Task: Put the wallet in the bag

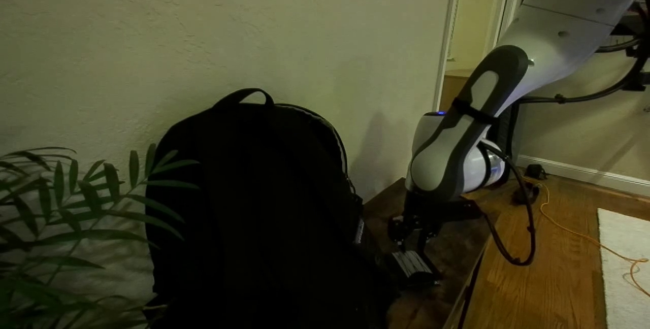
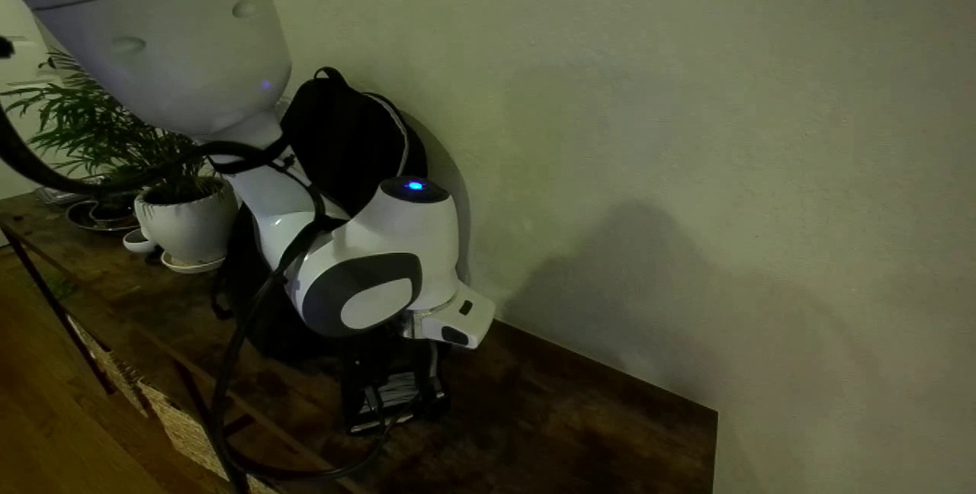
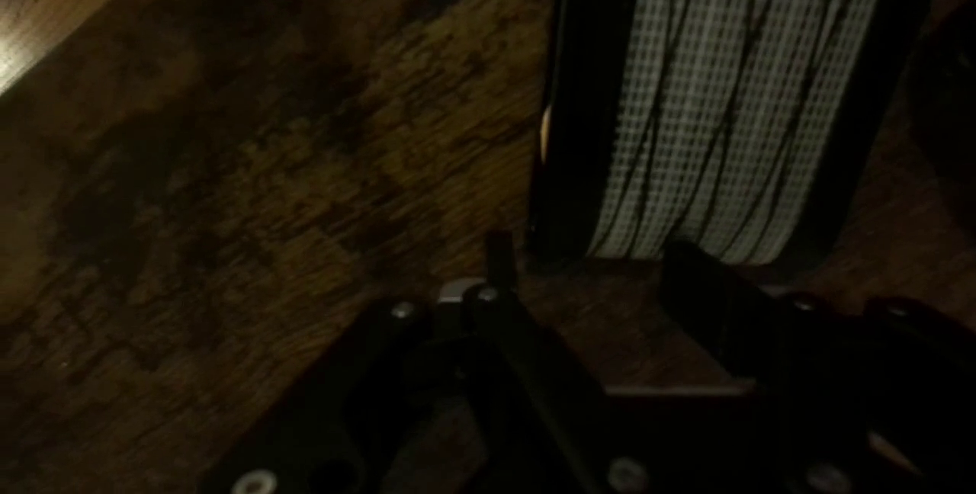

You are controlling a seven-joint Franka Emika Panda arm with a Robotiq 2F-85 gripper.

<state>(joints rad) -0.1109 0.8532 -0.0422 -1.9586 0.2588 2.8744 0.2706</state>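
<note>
The wallet (image 3: 717,113) is black with a pale grey woven band and thin dark lines. It rests on the dark wooden table, and it also shows in both exterior views (image 1: 412,264) (image 2: 400,387). My gripper (image 3: 587,261) is open, with its fingers apart and nothing held between them. The fingertips are at the near end of the wallet in the wrist view; one overlaps its edge, and I cannot tell whether they touch. The bag is a black backpack (image 1: 269,207) standing upright by the wall, also in an exterior view (image 2: 347,143). Its opening is too dark to make out.
A plant in a white pot (image 2: 187,223) stands on the table beside the backpack; its leaves (image 1: 91,197) reach in front of the bag. A wall (image 1: 304,29) runs behind the table. The table's front edge (image 1: 469,283) lies close to the wallet. A black cable hangs from the arm.
</note>
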